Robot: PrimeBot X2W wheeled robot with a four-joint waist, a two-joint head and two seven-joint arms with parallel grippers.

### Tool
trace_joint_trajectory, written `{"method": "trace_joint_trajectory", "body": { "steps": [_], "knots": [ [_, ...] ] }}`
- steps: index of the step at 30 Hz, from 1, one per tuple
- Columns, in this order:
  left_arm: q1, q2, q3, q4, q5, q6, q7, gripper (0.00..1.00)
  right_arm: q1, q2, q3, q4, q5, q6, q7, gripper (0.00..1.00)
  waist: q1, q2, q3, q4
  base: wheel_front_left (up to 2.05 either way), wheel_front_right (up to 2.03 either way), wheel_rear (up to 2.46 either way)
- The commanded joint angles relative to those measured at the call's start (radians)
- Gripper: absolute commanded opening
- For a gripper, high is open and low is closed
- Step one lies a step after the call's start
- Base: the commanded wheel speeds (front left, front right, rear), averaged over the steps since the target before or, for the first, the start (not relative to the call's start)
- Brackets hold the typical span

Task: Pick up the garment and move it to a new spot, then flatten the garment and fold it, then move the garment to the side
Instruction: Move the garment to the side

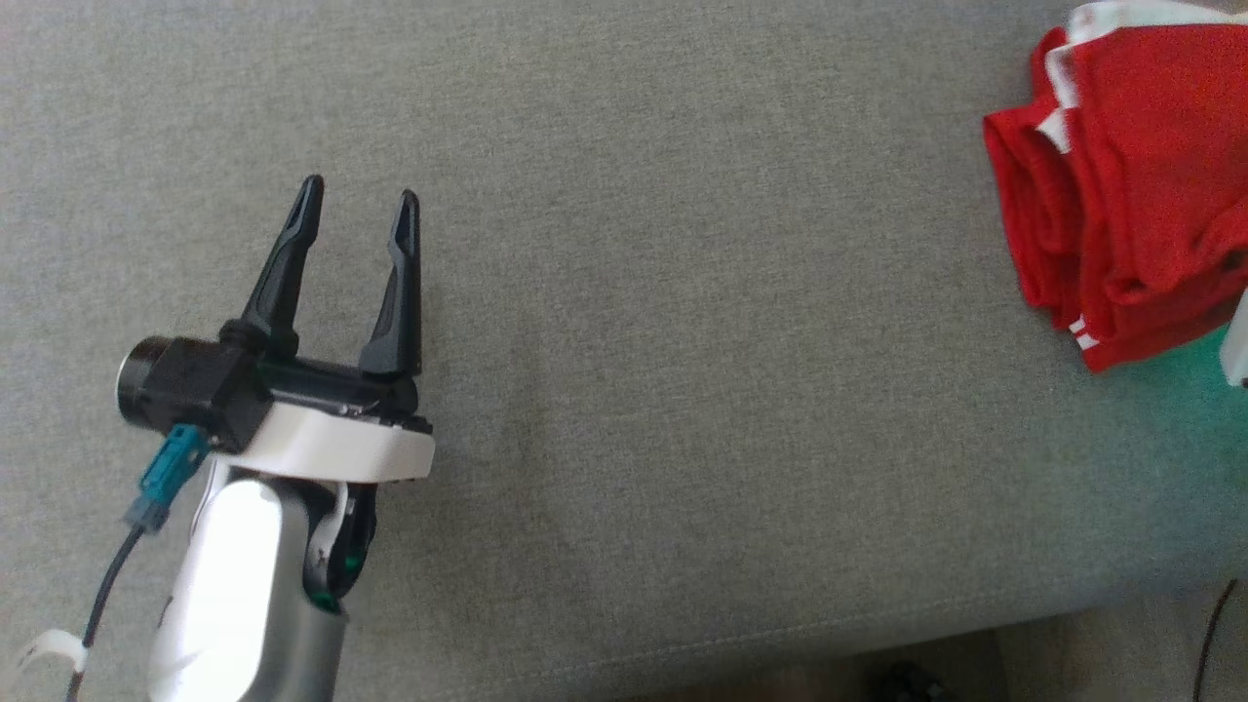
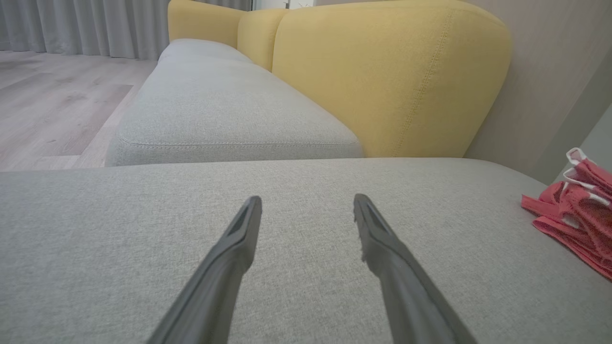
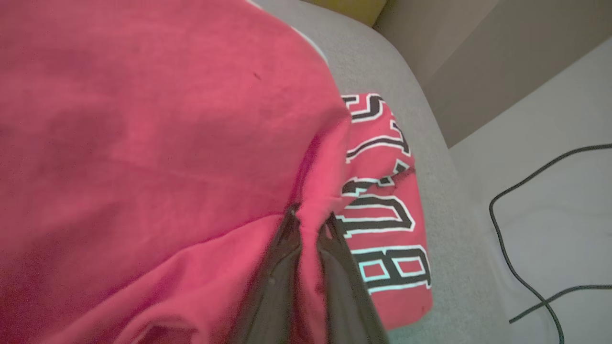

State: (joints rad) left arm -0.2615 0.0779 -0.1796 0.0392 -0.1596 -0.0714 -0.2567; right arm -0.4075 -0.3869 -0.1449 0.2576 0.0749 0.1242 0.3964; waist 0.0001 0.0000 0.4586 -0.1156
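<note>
At the right end of the grey seat [image 1: 682,341], the garment [image 1: 1141,175] lies bunched in several layers, red with white trim at its edges. In the right wrist view, black lettering with a white outline shows on a lower layer, and the upper layers cover most of the seat around it. The right gripper [image 3: 311,217] is clamped on a fold of the garment, its two fingers drawn almost together with red cloth pinched between them. The left gripper [image 1: 360,193] hangs over bare seat well apart from the garment, fingers spread wide and holding nothing. Nothing lies on the seat between the left gripper and the garment. A yellow backrest [image 2: 382,81] rises behind the seat, with a second grey cushion [image 2: 229,110] beside it. Wood floor [image 2: 48,110] and a grey curtain [image 2: 71,24] lie beyond. A dark cable [image 3: 491,215] runs loose across the pale floor just past the seat's right end.
</note>
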Motion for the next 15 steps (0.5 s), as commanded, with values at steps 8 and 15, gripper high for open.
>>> {"method": "trace_joint_trajectory", "body": {
  "steps": [8, 15],
  "knots": [
    [-0.032, 0.006, 0.048, -0.015, 0.011, -0.013, -0.005, 1.0, 0.015, 0.044, -0.054, -0.021, -0.047, 0.007, -0.061, 1.0, -0.0001, 0.0, -0.015, -0.009, 0.0, 0.0, 0.0],
    [0.011, -0.002, 0.045, 0.013, 0.015, -0.011, -0.005, 1.0, 0.046, 0.101, -0.105, -0.124, -0.081, 0.007, -0.13, 1.0, -0.0001, 0.0, -0.111, -0.005, 0.0, 0.0, 0.0]
  ]
}}
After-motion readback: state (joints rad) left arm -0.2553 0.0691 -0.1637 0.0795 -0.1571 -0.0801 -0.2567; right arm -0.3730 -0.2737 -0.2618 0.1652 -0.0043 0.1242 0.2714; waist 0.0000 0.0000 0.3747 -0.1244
